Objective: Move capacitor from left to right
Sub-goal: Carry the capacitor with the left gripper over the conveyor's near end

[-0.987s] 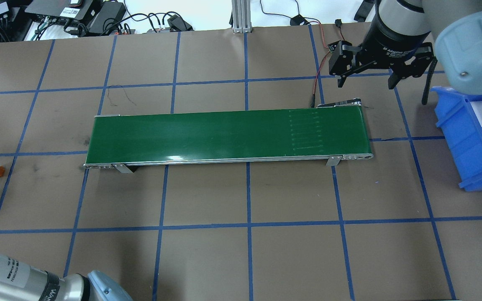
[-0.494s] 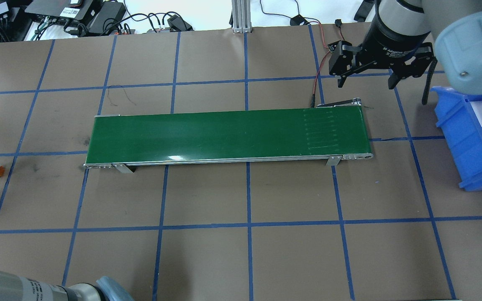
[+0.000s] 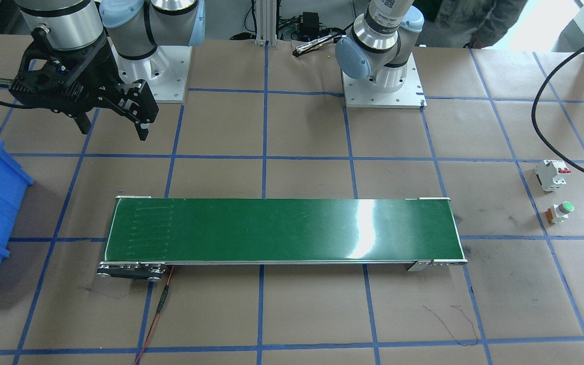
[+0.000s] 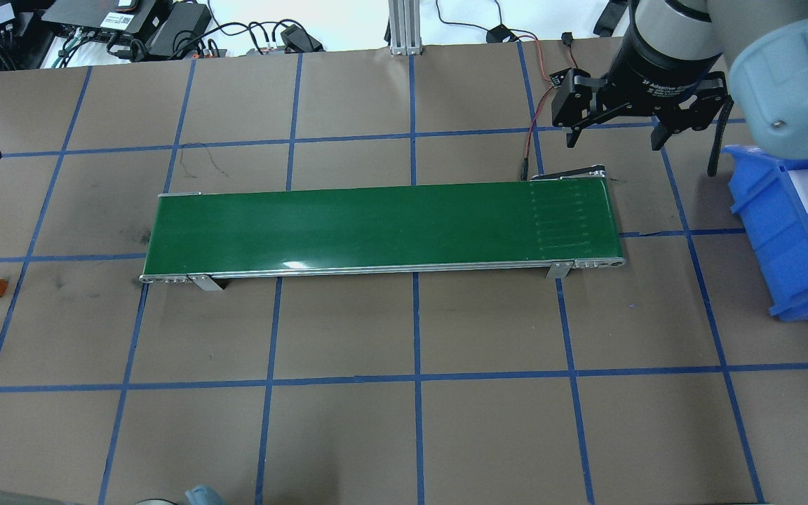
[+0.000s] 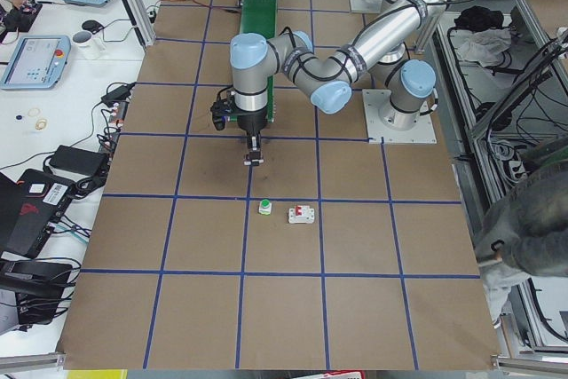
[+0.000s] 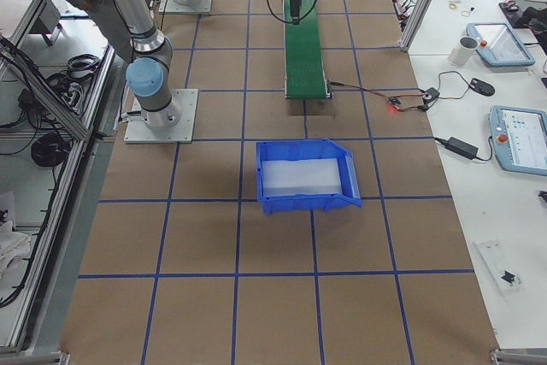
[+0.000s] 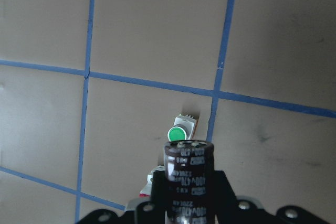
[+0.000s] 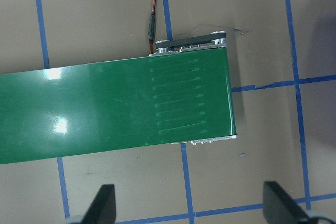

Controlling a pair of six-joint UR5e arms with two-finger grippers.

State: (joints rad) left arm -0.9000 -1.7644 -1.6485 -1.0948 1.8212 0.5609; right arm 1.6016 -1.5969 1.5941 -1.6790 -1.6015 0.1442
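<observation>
The capacitor [image 7: 189,174], a stubby dark cylinder with white print, stands upright between the fingers of my left gripper [image 7: 189,205], which is shut on it. In the exterior left view this gripper [image 5: 253,153] hangs above the table, between the conveyor's near end and the green-capped push button [image 5: 264,208]. My right gripper [image 4: 614,137] is open and empty. It hovers just beyond the far right end of the green conveyor belt [image 4: 376,228] and also shows in the front view [image 3: 112,126].
The push button [image 3: 560,210] and a white circuit breaker with red levers [image 3: 550,175] lie on the table at my left end. A blue bin [image 4: 776,231] stands at the right end. A red wire [image 8: 152,14] runs to the conveyor's right end.
My left arm has drawn back almost out of the overhead view at the bottom left. The faint ribbed marks on the belt have moved to the right. My right gripper has not moved.
</observation>
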